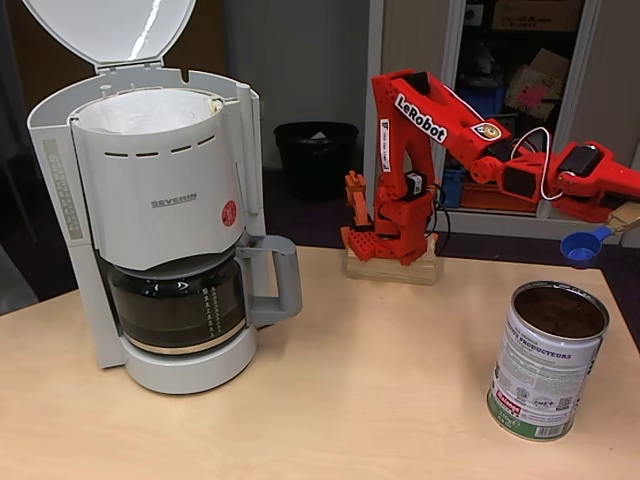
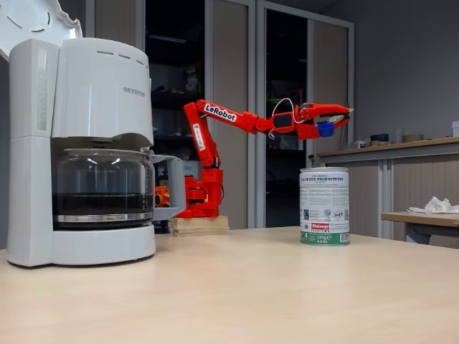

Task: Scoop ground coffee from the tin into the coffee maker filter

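Observation:
The tin (image 1: 546,372) (image 2: 324,206) stands upright at the table's right side, lidless, with dark ground coffee (image 1: 560,311) filling it close to the rim. My red gripper (image 1: 618,203) (image 2: 336,115) hangs in the air above and behind the tin, shut on the pale handle of a small blue scoop (image 1: 580,246) (image 2: 325,129). I cannot tell what the scoop's bowl holds. At the left stands the SEVERIN coffee maker (image 1: 165,195) (image 2: 86,107) with its lid (image 1: 110,28) raised. The white paper filter (image 1: 148,111) lines its basket.
A dark glass carafe (image 1: 180,300) (image 2: 102,188) sits under the basket, handle pointing right. The arm's base (image 1: 392,262) is on a wooden block at the table's back. A black bin (image 1: 315,155) stands on the floor behind. A side table with white cloth (image 2: 432,207) is at the right.

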